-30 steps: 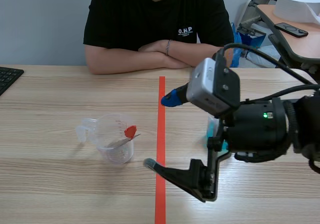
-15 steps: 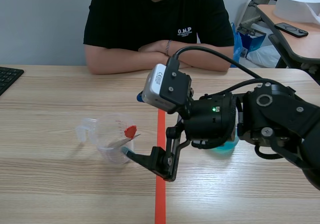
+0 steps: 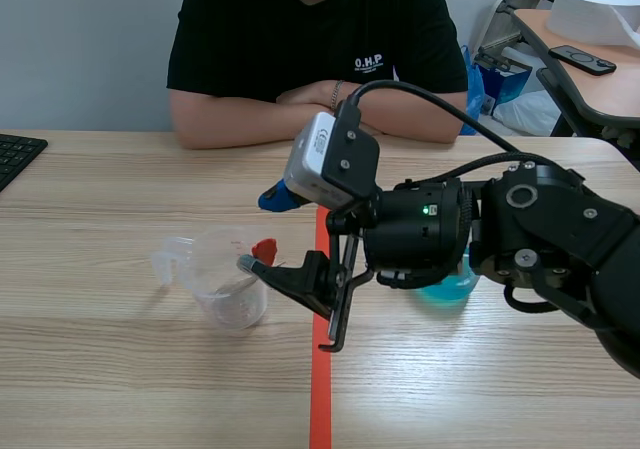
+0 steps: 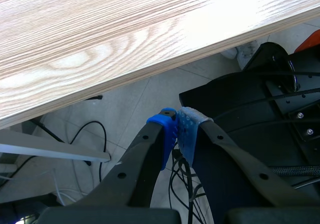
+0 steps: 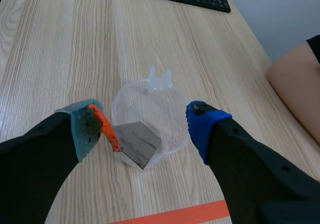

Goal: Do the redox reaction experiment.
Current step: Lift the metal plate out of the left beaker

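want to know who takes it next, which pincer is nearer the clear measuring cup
Right. The right pincer is open at the clear measuring cup, a finger on each side. The left pincer is shut, off past the table edge, with the cup not in its view.

Clear cup (image 5: 156, 98) (grey sheet (image 5: 136, 143) inside) lies between the spread end effector (image 5: 144, 121).

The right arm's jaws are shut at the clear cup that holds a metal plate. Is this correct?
Not quite: the right arm's jaws are open at the clear cup, which holds the metal plate. The right wrist view shows them spread apart, one on each side of the cup.
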Robot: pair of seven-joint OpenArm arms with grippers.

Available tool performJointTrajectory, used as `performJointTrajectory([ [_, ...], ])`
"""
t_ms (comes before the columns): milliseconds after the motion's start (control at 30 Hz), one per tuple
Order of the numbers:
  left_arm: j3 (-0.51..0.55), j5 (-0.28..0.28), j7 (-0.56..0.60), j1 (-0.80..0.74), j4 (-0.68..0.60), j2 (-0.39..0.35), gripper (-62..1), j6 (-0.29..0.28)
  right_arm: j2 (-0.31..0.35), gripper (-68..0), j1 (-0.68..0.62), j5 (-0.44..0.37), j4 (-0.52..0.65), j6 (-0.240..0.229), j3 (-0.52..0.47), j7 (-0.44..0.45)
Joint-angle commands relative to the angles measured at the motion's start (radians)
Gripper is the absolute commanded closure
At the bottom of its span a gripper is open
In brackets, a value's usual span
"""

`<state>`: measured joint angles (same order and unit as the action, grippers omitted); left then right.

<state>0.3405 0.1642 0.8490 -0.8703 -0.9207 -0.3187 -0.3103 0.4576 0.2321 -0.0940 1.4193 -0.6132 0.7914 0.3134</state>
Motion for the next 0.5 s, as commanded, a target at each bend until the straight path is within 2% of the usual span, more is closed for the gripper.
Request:
performJointTrajectory([
  [0, 0.007, -0.006, 0.015, -0.013, -0.014, -0.003, -4.1, 0.002, 0.008, -28.7, 0.014, -0.014, 0.019, 0.004, -0.004, 0.011],
  [333, 0.007, -0.006, 0.015, -0.013, -0.014, -0.003, -4.1, 0.002, 0.008, -1.1, 0.014, -0.014, 0.019, 0.004, -0.004, 0.011],
  [467, 0.007, -0.006, 0.015, -0.013, -0.014, -0.003, -4.1, 0.002, 0.008, -1.3, 0.014, -0.014, 0.019, 0.003, -0.004, 0.048],
])
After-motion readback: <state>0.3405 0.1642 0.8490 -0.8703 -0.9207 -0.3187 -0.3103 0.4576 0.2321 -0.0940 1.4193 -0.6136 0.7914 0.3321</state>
